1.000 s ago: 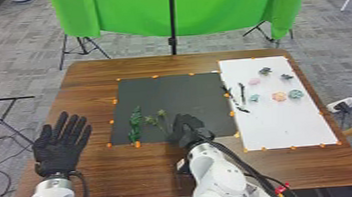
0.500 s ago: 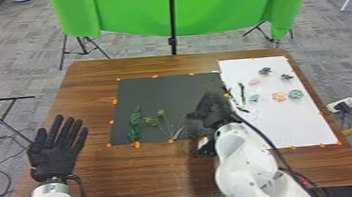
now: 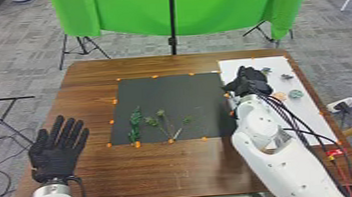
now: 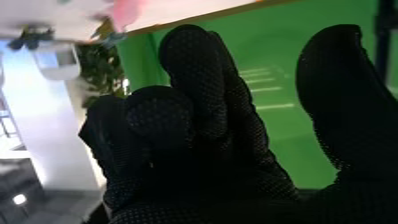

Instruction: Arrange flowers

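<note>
Well, the table (image 3: 90,92) spreads beneath both hands, with the black sheet (image 3: 167,94) to the left of the right hand (image 3: 250,83) and the white sheet (image 3: 252,62) under it. That hand is mostly closed, thumb apart from its fingers, seemingly empty, while the left hand (image 3: 57,154) lies flat open, fingers spread. Green stems (image 3: 134,125) sit between the two hands, and small flowers (image 3: 296,93) lie to the right one's right.
</note>
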You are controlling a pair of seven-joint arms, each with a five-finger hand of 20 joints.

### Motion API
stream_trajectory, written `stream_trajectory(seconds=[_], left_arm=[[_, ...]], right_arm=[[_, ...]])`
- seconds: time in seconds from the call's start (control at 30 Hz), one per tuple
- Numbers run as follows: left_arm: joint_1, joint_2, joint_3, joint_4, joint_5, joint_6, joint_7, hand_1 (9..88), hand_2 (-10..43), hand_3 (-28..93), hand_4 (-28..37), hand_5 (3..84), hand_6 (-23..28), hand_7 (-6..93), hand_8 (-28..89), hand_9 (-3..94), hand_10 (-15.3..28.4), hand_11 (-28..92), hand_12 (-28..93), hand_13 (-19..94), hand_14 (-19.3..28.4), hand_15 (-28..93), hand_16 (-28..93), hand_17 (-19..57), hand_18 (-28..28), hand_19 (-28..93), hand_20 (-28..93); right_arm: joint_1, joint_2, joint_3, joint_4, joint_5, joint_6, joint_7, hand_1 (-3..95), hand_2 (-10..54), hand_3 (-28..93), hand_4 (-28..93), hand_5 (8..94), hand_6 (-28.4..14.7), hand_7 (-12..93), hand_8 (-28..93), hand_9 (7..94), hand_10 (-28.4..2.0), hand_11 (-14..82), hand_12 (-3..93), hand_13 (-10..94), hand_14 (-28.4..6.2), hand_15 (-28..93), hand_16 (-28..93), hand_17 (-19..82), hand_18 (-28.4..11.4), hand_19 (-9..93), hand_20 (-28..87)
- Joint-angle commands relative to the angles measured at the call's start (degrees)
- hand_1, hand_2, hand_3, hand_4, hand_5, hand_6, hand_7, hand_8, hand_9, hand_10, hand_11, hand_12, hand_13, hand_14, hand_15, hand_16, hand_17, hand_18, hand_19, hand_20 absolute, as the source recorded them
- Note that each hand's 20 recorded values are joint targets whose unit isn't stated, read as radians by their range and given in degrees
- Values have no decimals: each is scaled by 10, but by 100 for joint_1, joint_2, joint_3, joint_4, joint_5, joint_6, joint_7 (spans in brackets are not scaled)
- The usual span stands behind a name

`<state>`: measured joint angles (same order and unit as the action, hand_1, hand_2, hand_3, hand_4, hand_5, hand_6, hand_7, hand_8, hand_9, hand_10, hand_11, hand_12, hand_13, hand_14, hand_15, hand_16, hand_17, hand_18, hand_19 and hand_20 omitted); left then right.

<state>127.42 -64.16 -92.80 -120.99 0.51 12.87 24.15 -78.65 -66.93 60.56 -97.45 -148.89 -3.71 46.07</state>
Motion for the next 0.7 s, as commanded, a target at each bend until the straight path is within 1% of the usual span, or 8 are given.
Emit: stream_trajectory(seconds=[0.03, 0.13, 0.23, 0.3, 0.43, 0.5, 0.6, 0.7], left_arm=[[-28, 24, 85, 51, 12, -64, -44, 269, 133, 805, -283, 418, 87, 101, -101, 402, 157, 200, 100, 306, 165, 341, -64, -60, 144, 350, 131], [-105, 118, 83, 87, -17, -79, -37, 268, 133, 805, -283, 418, 87, 104, -101, 402, 157, 201, 101, 307, 164, 340, -64, -60, 144, 350, 131], [-39, 171, -9, 53, 52, -72, 57, 269, 133, 805, -283, 418, 87, 105, -101, 402, 158, 202, 102, 307, 164, 341, -64, -60, 144, 351, 131], [-3, 154, -47, 45, 47, -66, 60, 270, 133, 806, -283, 418, 88, 105, -101, 402, 157, 203, 102, 307, 164, 341, -64, -60, 144, 351, 131], [7, 127, -13, 52, -10, -75, 29, 270, 132, 806, -283, 418, 88, 105, -101, 403, 158, 203, 102, 308, 164, 342, -64, -60, 144, 351, 130], [-3, 113, 8, 53, 11, -71, 19, 270, 132, 806, -283, 418, 88, 105, -101, 403, 158, 203, 102, 307, 164, 341, -65, -60, 144, 351, 130], [-12, 95, 12, 53, 5, -78, 18, 271, 132, 805, -283, 419, 88, 105, -101, 403, 158, 204, 102, 307, 164, 342, -64, -60, 144, 351, 130], [-53, 80, 37, 67, -11, -66, 17, 271, 132, 805, -283, 418, 88, 105, -101, 403, 158, 204, 102, 307, 165, 342, -64, -60, 144, 351, 130]], right_arm=[[466, 302, -380, 813, -267, -269, -95, 351, -95, 761, -270, 693, -88, 126, -88, 762, -186, 496, 281, 716, -156, 772, 317, 433, -284, 932, 575], [460, 372, -374, 932, -260, -328, 25, 369, -95, 762, -277, 695, -86, 131, -89, 766, -183, 498, 281, 720, -155, 772, 317, 435, -284, 932, 573], [380, 379, -316, 927, -243, -309, 63, 385, -95, 769, -281, 694, -85, 134, -89, 766, -181, 498, 280, 722, -152, 771, 318, 438, -284, 932, 571], [341, 373, -308, 926, -216, -391, 101, 396, -95, 775, -282, 697, -82, 146, -86, 767, -178, 501, 281, 724, -149, 770, 317, 439, -284, 932, 571], [351, 355, -368, 991, 80, -725, 55, 422, -95, 773, -282, 723, -67, 185, -92, 774, -174, 503, 280, 731, -145, 770, 320, 443, -282, 932, 575], [367, 365, -484, 1031, 202, -746, -34, 432, -95, 775, -283, 733, -59, 206, -90, 781, -170, 505, 280, 734, -143, 769, 322, 443, -283, 932, 577], [387, 366, -672, 1082, 196, -728, -317, 488, -95, 721, -283, 768, -51, 221, 53, 813, -155, 495, 316, 752, -138, 769, 341, 442, -281, 932, 585], [384, 291, -740, 1096, 191, -789, -466, 561, -95, 665, -282, 809, -41, 224, 80, 847, -142, 455, 379, 771, -134, 767, 354, 448, -282, 932, 587]])
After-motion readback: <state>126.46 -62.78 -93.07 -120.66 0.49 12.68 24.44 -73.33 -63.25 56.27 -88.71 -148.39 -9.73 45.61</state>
